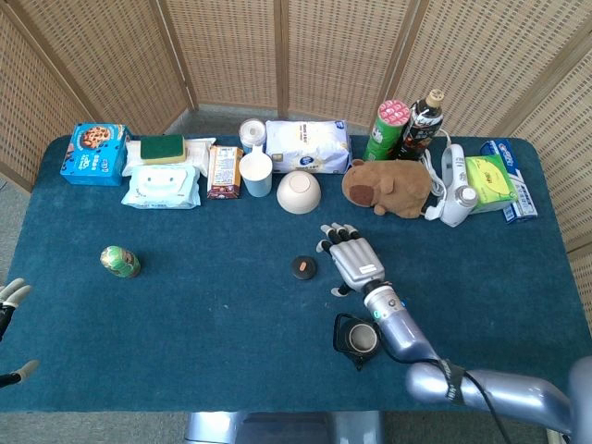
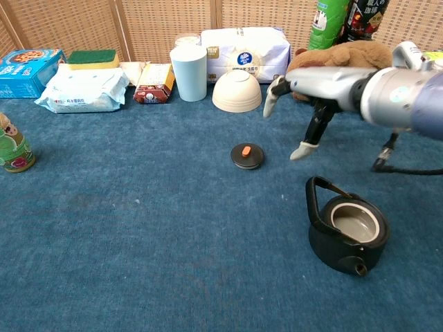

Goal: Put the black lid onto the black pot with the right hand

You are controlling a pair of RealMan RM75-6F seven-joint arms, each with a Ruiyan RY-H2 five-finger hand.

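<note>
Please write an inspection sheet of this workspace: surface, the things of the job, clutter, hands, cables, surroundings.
Surface: blue cloth table, flat.
Job's things: black lid lies on the cloth, apart from the black pot; pot stands open, handle raised.
Clutter: back row with cookie box, wipes pack, cup, bowl, plush toy, bottles; green can alone at left.
Hands: right hand open above the cloth beside the lid, not touching it; left hand at the table edge, holding nothing.
Cables: white cord at the white appliance.
Surroundings: woven screens behind.
</note>
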